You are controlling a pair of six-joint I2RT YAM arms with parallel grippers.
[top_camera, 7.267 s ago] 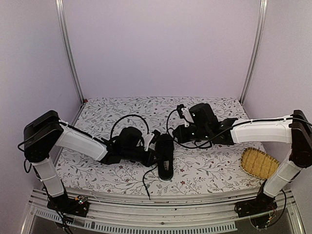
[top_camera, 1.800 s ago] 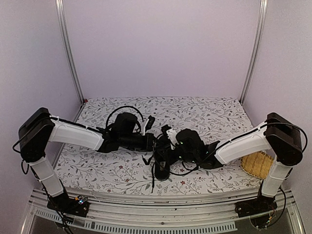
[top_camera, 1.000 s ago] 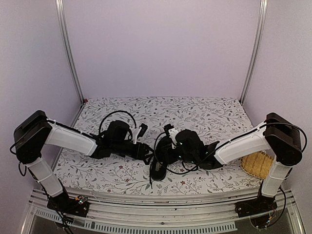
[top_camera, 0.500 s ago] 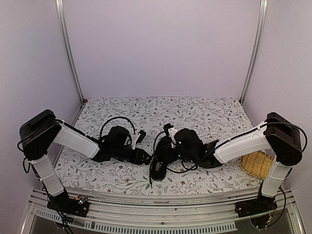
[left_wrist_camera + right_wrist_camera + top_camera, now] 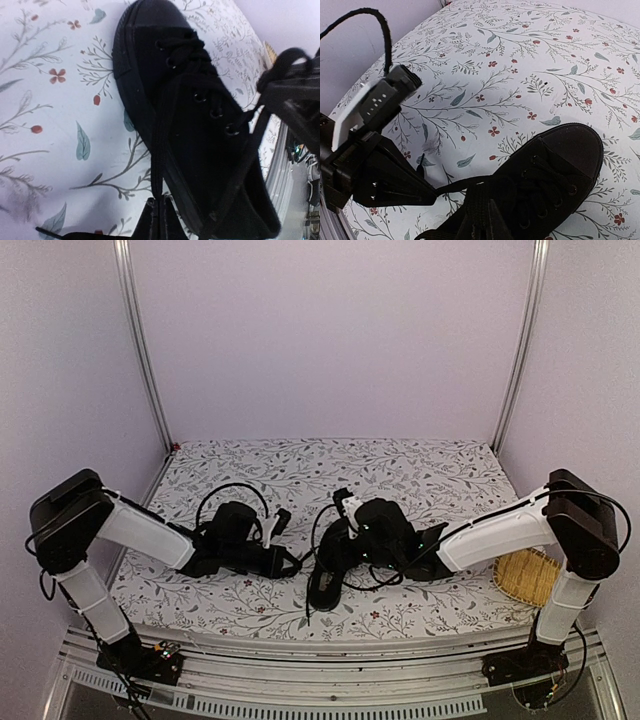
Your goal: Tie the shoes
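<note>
Overhead view: a single all-black low-top lace-up canvas shoe lies on the flower-patterned desk, near its front edge and midway between the two white-and-black arms. Its rounded toe points away from the near edge and its opening lies toward that edge.

The left gripper lies low over the desk just to the left of the shoe. In the left wrist view its jaws are pressed together on a thin black lace, which runs taut from the fingertips up along the side of the shoe toward the eyelets. A second strand crosses the tongue toward the right arm's black hardware at the frame's right edge.

The right gripper sits directly over the shoe's laced throat. In the right wrist view its jaws are closed at the bottom edge of the frame, on the flat black lace strands that lie over the upper; how much lace they hold cannot be told, since black lies on black. From there one strand stretches left to the tip of the left gripper.

A pale woven oval basket rests on the desk at the right, partly hidden behind the right arm's upright link, well apart from the shoe.
</note>
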